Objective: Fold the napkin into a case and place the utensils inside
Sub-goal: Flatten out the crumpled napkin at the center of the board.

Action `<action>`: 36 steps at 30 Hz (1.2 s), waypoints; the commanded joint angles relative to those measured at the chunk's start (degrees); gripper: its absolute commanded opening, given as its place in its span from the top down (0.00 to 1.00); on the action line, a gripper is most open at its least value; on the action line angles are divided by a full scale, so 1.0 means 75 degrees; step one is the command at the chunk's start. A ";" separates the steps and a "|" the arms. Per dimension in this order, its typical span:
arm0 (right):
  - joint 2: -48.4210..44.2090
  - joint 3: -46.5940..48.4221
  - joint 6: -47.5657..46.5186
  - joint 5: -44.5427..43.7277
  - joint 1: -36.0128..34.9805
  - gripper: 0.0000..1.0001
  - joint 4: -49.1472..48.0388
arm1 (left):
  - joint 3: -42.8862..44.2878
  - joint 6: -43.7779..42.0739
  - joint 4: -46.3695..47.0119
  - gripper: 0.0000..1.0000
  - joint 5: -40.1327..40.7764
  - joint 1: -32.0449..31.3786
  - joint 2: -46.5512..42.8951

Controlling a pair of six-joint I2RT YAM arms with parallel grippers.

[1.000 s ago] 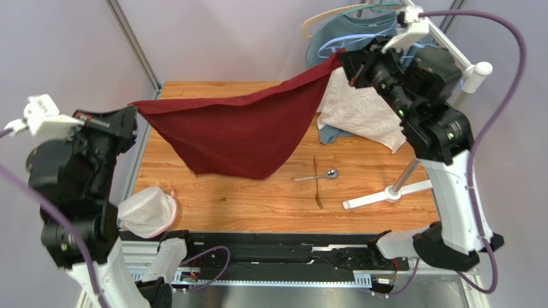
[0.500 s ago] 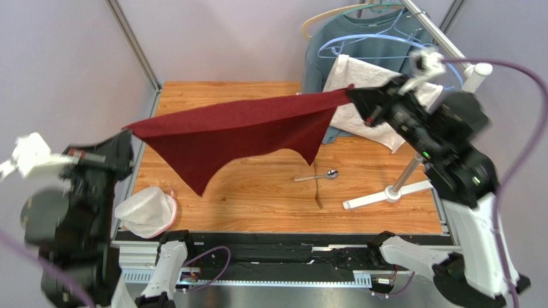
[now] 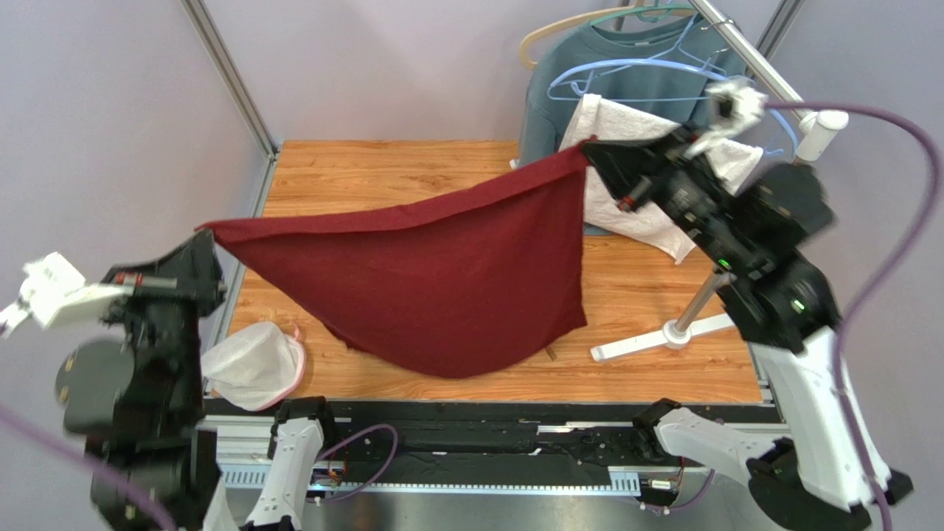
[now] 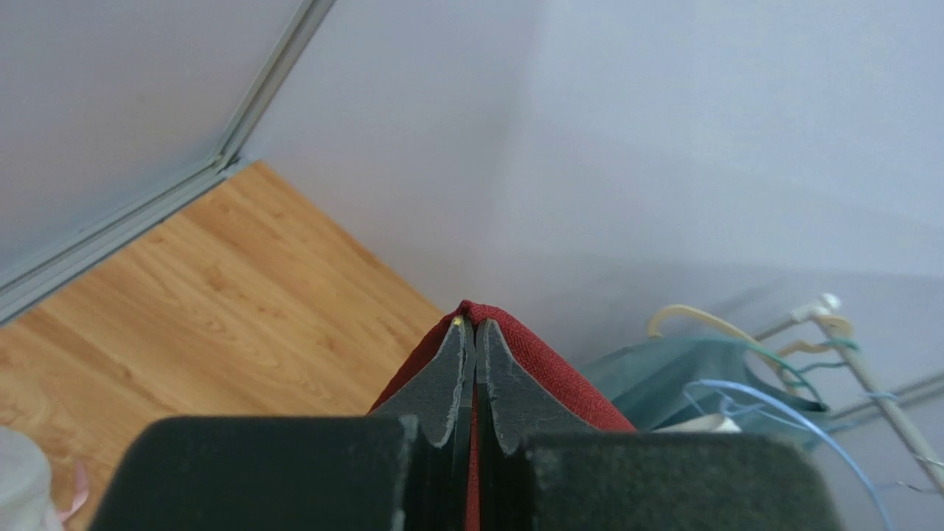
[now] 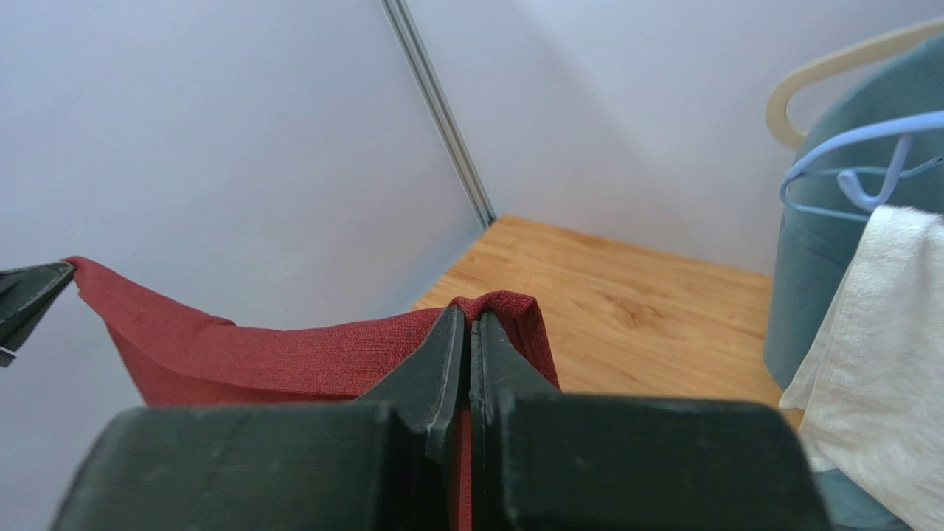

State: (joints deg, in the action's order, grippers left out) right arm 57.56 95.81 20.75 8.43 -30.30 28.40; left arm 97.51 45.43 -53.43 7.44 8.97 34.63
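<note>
**NAPKIN SUSPENDED BETWEEN BOTH GRIPPERS**

Since the earlier frames, the free lower part of the napkin (image 3: 443, 288) has swung down and toward the near edge. It now hangs as a broad, rounded sheet. The spoon and most of the fork were in plain sight half a second ago, and you will find that the sheet now screens them from the top camera. The right arm has shifted only slightly, and so has the left arm.

1. Left gripper (image 3: 205, 230): check the left wrist view. The fingers (image 4: 449, 382) are pressed together, pinching one corner of the maroon cloth, which shows as a red peak at the tips.

2. Right gripper (image 3: 591, 155): check the right wrist view. The fingers (image 5: 438, 354) are likewise closed tight on the opposite corner. From there the top hem runs taut across to the left gripper.

3. Napkin position: it is off the table (image 3: 366, 166), stretched corner to corner above the wooden surface. The right corner is higher than the left. Whether the lowest fold touches the wood cannot be told from these views.

4. Surroundings: a white towel (image 3: 637, 210) and a grey-blue sweatshirt (image 3: 560, 89) hang on the rack (image 3: 665, 332) behind the right gripper. A white mesh pouch (image 3: 255, 363) lies at the table's near left corner, beside the left arm.
</note>
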 commanded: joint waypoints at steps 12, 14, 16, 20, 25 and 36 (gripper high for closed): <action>0.7063 0.1787 -0.0540 -0.1075 0.0044 1.00 -0.3271 | -0.1916 -0.0667 0.3126 1.00 0.1831 0.0245 0.5844; 0.8279 0.2457 -0.0575 -0.1077 0.0103 1.00 -0.3248 | -0.1776 -0.0457 0.3244 1.00 0.2018 0.0385 0.6840; 0.8986 0.3009 -0.0483 -0.1413 0.0138 1.00 -0.3666 | -0.1600 -0.0467 0.3571 1.00 0.1914 0.0503 0.7786; 1.1339 0.5932 -0.0166 -0.1346 0.0465 0.40 -0.2760 | -0.0466 -0.0245 0.3155 0.85 0.2080 0.0795 0.9395; 1.1607 0.6388 0.0256 -0.1241 0.0689 0.20 -0.1253 | 0.1867 -0.0666 0.1476 0.28 0.1494 0.0936 1.0675; 0.9084 0.2391 0.0209 -0.0608 0.0280 0.31 -0.0952 | -0.0835 -0.0971 0.1732 0.43 -0.1892 0.0398 0.9364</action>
State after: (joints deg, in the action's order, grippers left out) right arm 132.51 118.85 21.67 1.28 -24.91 19.49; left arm 98.28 39.64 -41.17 6.35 14.06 109.30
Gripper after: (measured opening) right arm 0.697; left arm 0.600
